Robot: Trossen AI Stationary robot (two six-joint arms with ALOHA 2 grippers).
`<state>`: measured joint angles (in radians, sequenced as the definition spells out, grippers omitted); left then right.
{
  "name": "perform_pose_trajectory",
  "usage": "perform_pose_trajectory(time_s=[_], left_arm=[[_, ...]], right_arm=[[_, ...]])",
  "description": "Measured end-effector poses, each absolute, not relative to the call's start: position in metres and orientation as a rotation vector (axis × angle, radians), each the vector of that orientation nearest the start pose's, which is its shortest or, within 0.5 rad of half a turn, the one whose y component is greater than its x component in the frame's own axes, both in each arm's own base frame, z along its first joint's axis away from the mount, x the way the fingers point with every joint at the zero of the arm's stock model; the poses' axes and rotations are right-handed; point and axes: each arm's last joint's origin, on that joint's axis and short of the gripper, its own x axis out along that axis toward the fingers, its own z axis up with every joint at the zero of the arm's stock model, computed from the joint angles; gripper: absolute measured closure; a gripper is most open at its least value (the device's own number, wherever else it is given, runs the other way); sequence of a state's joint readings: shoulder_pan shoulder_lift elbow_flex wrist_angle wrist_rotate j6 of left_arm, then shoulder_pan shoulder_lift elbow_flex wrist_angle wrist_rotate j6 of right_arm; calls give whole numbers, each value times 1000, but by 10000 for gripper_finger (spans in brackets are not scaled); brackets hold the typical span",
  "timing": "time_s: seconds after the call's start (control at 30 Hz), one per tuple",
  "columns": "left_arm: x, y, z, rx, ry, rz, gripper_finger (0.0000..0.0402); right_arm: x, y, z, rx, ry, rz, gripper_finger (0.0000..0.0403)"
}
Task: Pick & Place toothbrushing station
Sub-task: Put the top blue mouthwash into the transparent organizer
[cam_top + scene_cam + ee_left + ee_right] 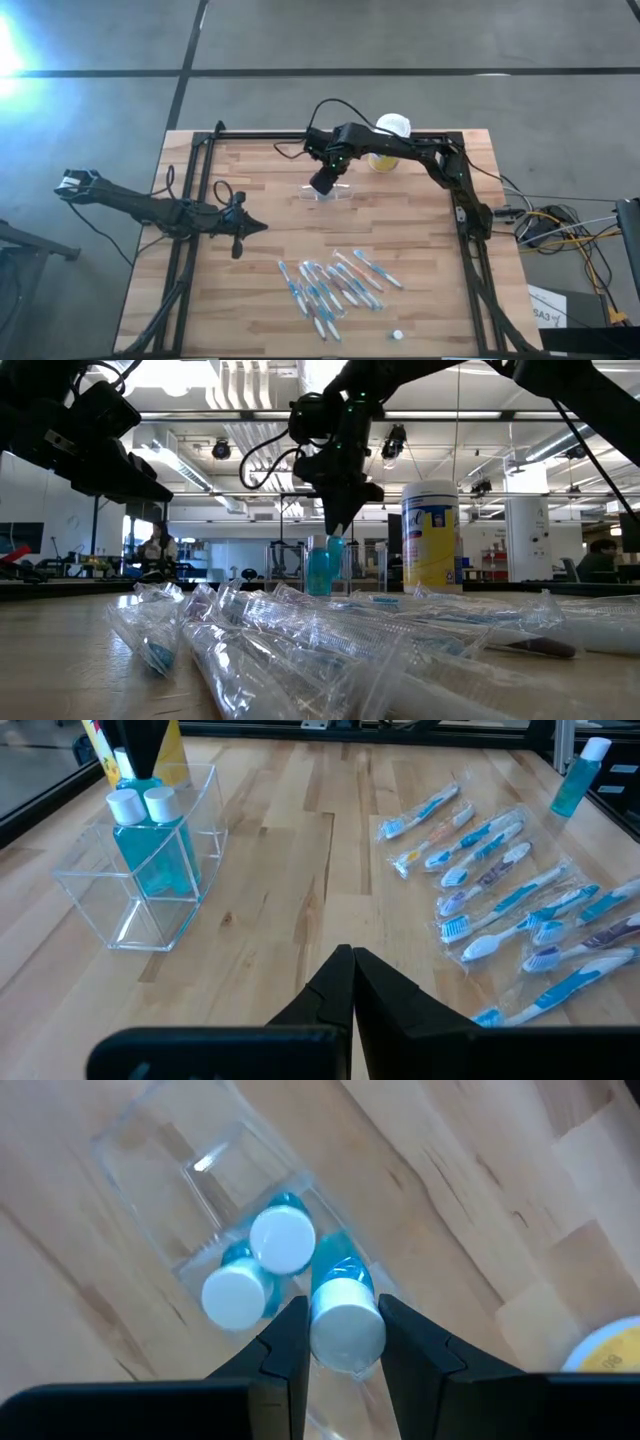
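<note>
I am gripping a small blue bottle with a white cap between my right gripper fingers, directly over the clear plastic compartmented holder sitting at upper centre of the high view. Both my wrist views are showing two more white-capped blue bottles standing inside it. My left gripper is hovering clenched shut at left; its wrist view is revealing the wrapped blue-and-white toothbrushes lying on the wooden table.
</note>
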<state>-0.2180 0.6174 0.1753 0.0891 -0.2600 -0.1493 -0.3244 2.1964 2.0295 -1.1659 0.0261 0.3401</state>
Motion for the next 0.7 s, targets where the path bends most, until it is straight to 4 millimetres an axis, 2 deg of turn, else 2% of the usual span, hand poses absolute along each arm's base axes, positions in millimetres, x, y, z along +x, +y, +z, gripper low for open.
perform_pose_trajectory(time_s=[0.37, 0.7], left_arm=[[140, -23, 173, -66, 339, 67, 392], [140, -23, 173, -66, 339, 68, 392]], right_arm=[[423, -145, 223, 495, 1288, -532, 314], [423, -147, 219, 492, 1274, -530, 304]])
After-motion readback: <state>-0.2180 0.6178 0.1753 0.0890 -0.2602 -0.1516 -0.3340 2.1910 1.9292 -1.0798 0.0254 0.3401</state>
